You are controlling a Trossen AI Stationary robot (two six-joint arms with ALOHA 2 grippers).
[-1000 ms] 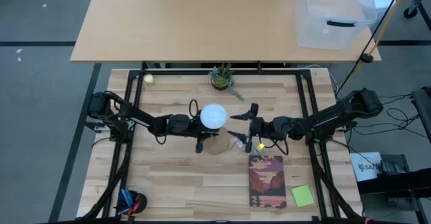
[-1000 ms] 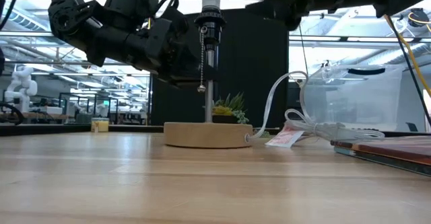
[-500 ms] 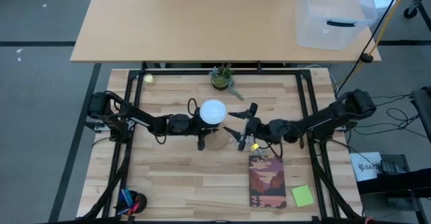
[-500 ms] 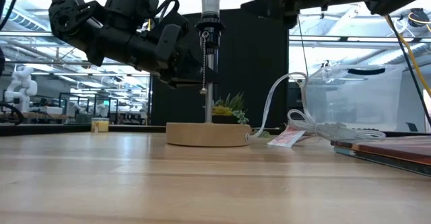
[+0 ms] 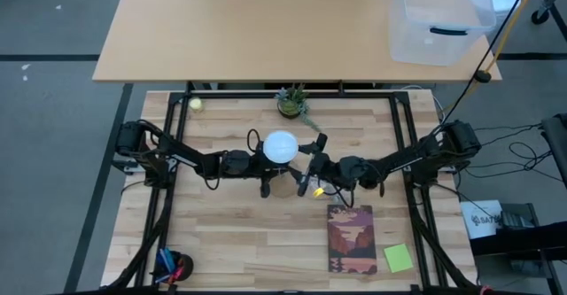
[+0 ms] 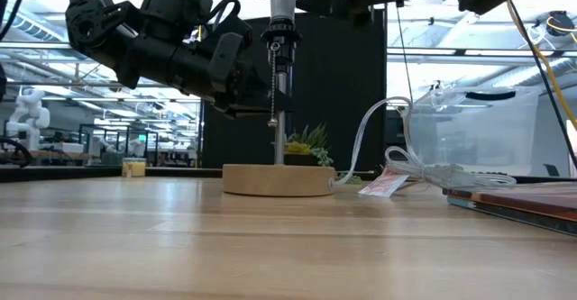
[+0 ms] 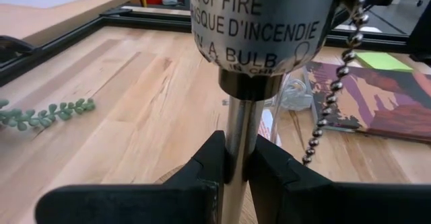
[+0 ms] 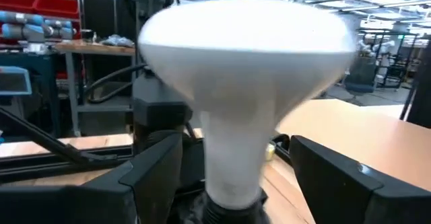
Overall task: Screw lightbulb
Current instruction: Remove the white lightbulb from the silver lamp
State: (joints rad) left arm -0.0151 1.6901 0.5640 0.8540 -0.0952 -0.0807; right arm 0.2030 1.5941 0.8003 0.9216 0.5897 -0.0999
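Observation:
The white lightbulb (image 5: 280, 145) sits upright in the black socket (image 7: 262, 22) of a lamp. The lamp has a metal post and a round wooden base (image 6: 278, 179) resting flat on the table. My left gripper (image 7: 237, 167) is shut on the post below the socket, coming in from the table's left (image 5: 263, 171). My right gripper (image 5: 308, 164) is open at bulb height on the bulb's right. In the right wrist view its fingers (image 8: 155, 177) stand on either side of the bulb's neck (image 8: 232, 150), with a gap on each side. A bead pull chain (image 7: 330, 109) hangs from the socket. My left gripper pinches the lamp's metal post (image 7: 236, 133) between its two fingers, just under the socket. The fingers come nearly level from the table's left and lie across the post. The lamp stands upright with its wooden base on the table.
A small potted plant (image 5: 292, 103) stands behind the lamp. A book (image 5: 352, 239) and a green sticky note (image 5: 398, 258) lie at the near right. The lamp's clear cord and tag (image 6: 383, 178) lie right of the base. A small yellow jar (image 5: 195, 104) sits at the far left.
My right gripper has moved toward the table's left, up to the bulb, and stays open; its fingers now flank the bulb's neck. The bulb has shifted a little toward the far edge. My left gripper keeps its hold on the post.

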